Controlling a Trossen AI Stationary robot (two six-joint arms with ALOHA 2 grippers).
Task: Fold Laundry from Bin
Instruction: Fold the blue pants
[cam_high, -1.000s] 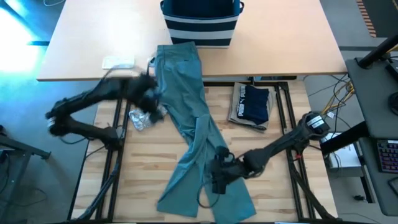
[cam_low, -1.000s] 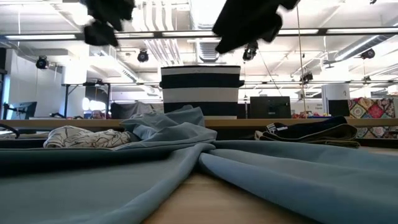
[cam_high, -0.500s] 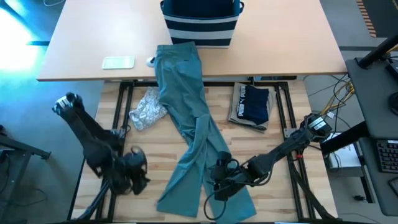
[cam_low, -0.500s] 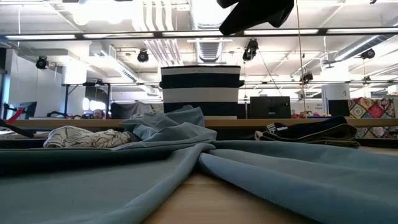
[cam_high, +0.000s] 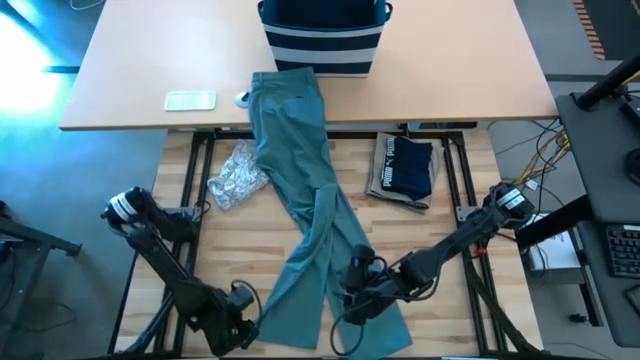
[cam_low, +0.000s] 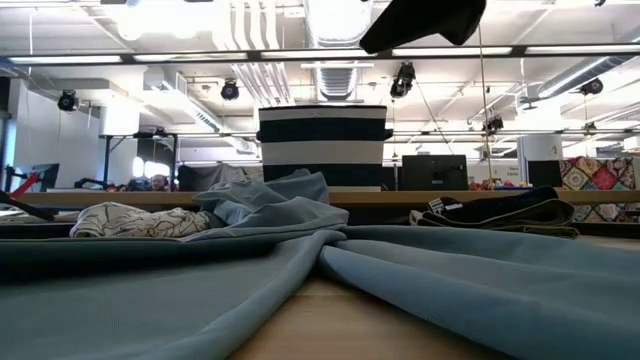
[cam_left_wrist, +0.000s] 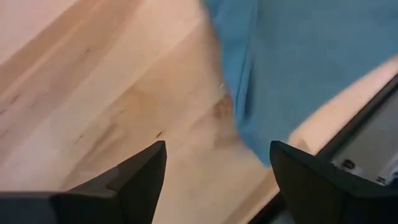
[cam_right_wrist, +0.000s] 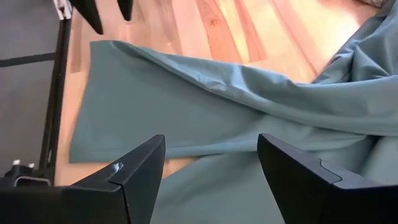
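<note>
Scene: teal trousers (cam_high: 305, 200) laid out lengthwise on the wood table (cam_high: 450, 250), waistband toward the bin (cam_high: 322, 38), two legs splaying toward the robot.
Left gripper (cam_high: 240, 322): low at near edge, just beside the left leg's hem; jaws wide, nothing betw. them. Wrist view shows the hem corner (cam_left_wrist: 249, 134) right ahead of the fingers (cam_left_wrist: 134, 177).
Right gripper (cam_high: 358, 295): over the right leg nr its hem; jaws wide, empty.
Key relation: garment's long axis runs bin-to-robot; each hem lies closest to its own-side arm.
Other laundry: grey-white patterned piece (cam_high: 237, 174) left of trousers; navy/tan folded stack (cam_high: 405, 170) right.
Judgement: likely next, pinch the left leg's hem with the left gripper alone and carry it across onto the right leg.
</note>
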